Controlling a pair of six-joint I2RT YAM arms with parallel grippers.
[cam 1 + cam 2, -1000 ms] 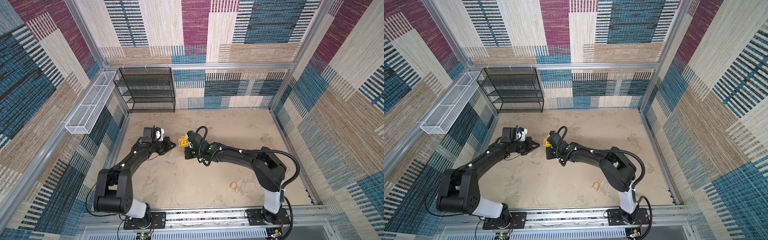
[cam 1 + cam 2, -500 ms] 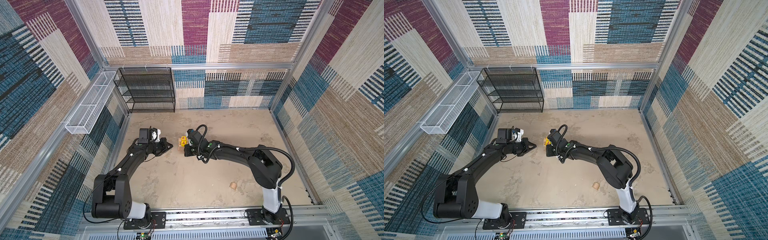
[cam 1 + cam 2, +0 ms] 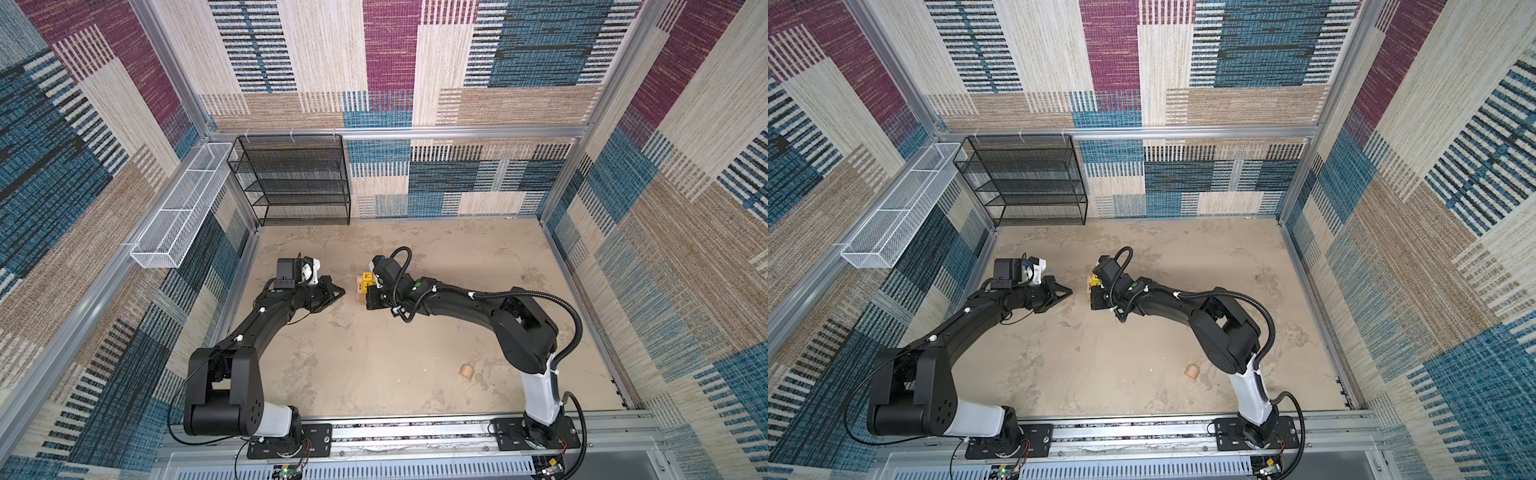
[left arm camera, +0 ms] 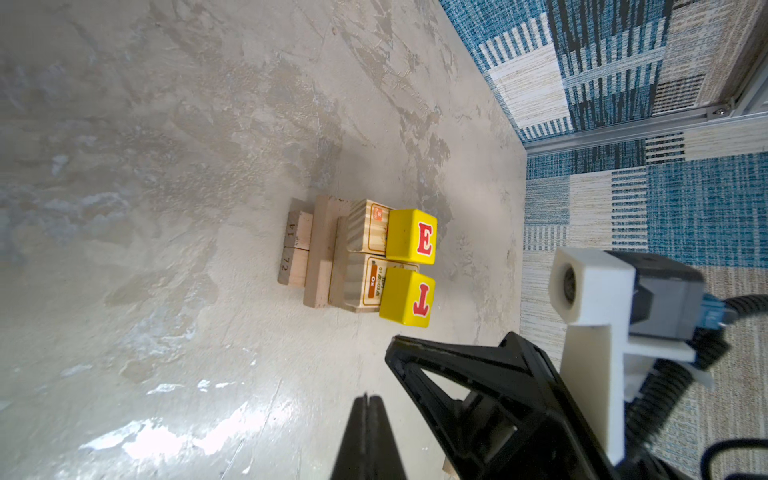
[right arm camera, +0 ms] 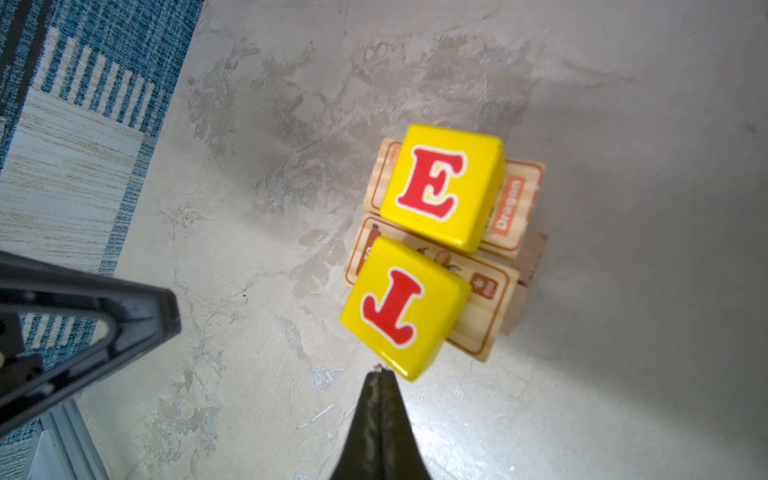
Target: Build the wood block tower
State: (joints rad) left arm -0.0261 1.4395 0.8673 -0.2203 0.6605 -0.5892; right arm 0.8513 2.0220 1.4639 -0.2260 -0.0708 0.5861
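Observation:
The tower (image 3: 363,286) (image 3: 1092,284) stands mid-floor between both arms. Its base is tan wood blocks (image 4: 318,253), with two printed tan blocks above. On top sit a yellow block lettered E (image 5: 440,187) (image 4: 411,237) and a second yellow block with a red letter (image 5: 405,307) (image 4: 407,297). My left gripper (image 3: 343,293) (image 4: 368,399) is shut and empty, a short way left of the tower. My right gripper (image 3: 368,302) (image 5: 380,370) is shut and empty, its tip just beside the lower yellow block's corner. A rounded tan piece (image 3: 467,371) (image 3: 1192,371) lies alone near the right arm's base.
A black wire shelf (image 3: 299,178) stands against the back wall on the left. A white wire basket (image 3: 178,208) hangs on the left wall. Patterned walls close in the floor on three sides, and the arms' mounting rail (image 3: 415,432) runs along the front.
My left gripper has drawn back a little to the left, away from the tower. The right gripper has stayed beside the tower with only a slight shift.

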